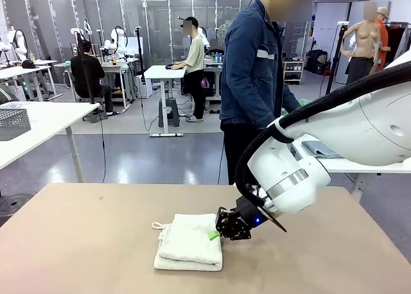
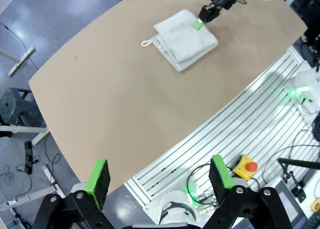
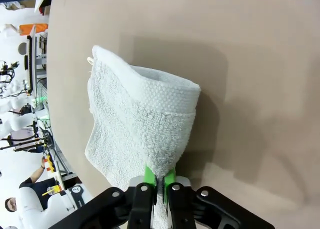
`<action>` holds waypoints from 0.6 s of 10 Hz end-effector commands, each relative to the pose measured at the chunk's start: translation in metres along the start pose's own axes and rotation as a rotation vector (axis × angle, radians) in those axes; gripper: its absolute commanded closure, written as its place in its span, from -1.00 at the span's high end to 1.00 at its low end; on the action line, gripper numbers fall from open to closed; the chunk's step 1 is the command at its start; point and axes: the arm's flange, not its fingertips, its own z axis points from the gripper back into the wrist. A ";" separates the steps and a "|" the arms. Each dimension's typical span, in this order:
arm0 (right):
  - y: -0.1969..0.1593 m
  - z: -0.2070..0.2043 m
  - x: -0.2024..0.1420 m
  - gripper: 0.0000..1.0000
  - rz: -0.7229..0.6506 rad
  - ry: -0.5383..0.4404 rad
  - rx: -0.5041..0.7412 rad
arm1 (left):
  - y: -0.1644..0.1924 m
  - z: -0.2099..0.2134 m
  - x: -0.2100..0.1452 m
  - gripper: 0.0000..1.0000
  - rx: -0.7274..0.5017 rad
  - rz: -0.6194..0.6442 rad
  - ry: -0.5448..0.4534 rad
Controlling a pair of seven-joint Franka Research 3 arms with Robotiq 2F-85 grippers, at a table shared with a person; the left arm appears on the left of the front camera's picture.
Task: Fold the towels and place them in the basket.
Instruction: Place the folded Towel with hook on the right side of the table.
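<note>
While grey mesh basket [image 1: 13, 122] sits on side table, well apart from both jaws, contents unreadable: my right gripper [image 1: 216, 234] has jaws pressed together, pinching edge of folded off-white towel [image 1: 189, 242]; rest of towel lies on table [image 1: 77, 242] just ahead. My left gripper [image 2: 159, 171]: jaws spread wide, nothing between, towel far ahead.

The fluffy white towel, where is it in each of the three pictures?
Front view: the pale off-white terry towel lies folded, low and centre on the tan table.
Left wrist view: the towel sits near the top, right of centre.
Right wrist view: the towel is in the middle, rising from the bottom edge.
Shared landmark: the right gripper, shut on the towel's edge.
</note>
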 end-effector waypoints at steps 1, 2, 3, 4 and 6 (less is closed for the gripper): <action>0.005 0.004 0.003 -1.00 0.012 -0.007 -0.013 | 0.000 0.000 0.002 1.00 0.001 -0.007 -0.006; 0.006 0.005 0.004 -1.00 0.009 -0.008 -0.014 | 0.000 0.000 0.002 1.00 0.001 -0.007 -0.006; 0.008 0.004 0.005 -1.00 0.013 0.004 -0.023 | 0.000 0.000 0.002 1.00 0.001 -0.007 -0.006; 0.002 0.002 0.001 -1.00 0.008 -0.002 -0.003 | 0.000 0.000 0.002 1.00 0.001 -0.007 -0.006; 0.002 0.002 0.001 -1.00 0.008 -0.002 -0.003 | 0.000 0.000 0.002 1.00 0.001 -0.007 -0.006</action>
